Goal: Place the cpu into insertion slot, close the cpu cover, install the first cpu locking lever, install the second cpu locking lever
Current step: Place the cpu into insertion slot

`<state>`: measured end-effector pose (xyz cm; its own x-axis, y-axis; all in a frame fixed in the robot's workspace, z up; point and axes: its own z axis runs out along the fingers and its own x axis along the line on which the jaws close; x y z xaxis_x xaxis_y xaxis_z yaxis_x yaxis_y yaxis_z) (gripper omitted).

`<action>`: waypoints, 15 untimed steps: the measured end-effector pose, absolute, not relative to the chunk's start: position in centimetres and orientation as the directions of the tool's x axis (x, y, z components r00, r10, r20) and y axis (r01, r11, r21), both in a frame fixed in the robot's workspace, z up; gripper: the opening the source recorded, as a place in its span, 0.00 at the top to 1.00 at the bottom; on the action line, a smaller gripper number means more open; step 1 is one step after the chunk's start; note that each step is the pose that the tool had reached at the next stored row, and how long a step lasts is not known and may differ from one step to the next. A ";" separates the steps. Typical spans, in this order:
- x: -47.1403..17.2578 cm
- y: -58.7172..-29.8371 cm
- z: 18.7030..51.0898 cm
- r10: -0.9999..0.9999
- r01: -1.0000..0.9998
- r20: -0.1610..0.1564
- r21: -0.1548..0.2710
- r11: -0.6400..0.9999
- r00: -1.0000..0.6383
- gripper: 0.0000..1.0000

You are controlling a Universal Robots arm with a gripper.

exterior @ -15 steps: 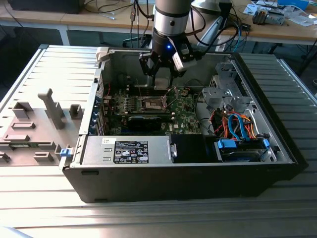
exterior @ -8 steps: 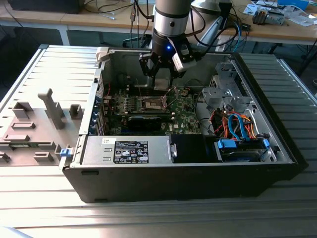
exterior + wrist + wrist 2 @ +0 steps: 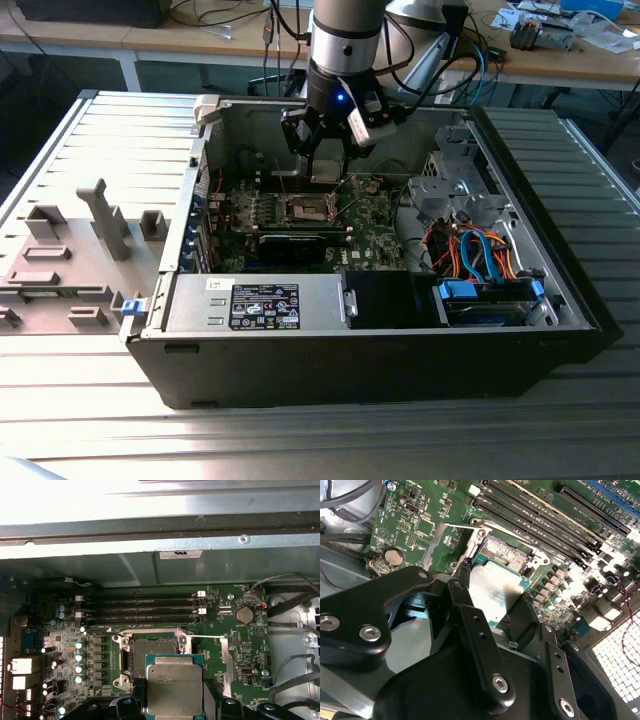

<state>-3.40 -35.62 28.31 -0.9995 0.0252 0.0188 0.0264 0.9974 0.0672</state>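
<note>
Pincer [image 3: 492, 605] clamped on cpu [image 3: 174, 690]: 2 black fingers [image 3: 465, 597] press opposite edges, silver face visible in both wrist views. Cpu held clear of green board [image 3: 240, 645], not seated. Insertion slot [image 3: 152, 655] just ahead of fingertips, dark centre bare, cpu edge overlapping its near rim in first wrist view. Thin metal rod [image 3: 205, 636] juts sideways from slot corner. 4 memory slots [image 3: 140, 607] beyond slot, coin battery [image 3: 243, 614] off to side. Exterior view: pincer hangs inside open computer case [image 3: 300, 360].
</note>
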 end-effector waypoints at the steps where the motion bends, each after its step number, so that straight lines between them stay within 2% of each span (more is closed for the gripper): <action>1: -3.4 -35.6 28.3 0.025 0.026 0.019 0.067 0.997 -1.000 0.46; 15: -3.4 -35.6 27.9 0.025 0.026 0.019 0.064 0.998 -1.000 0.46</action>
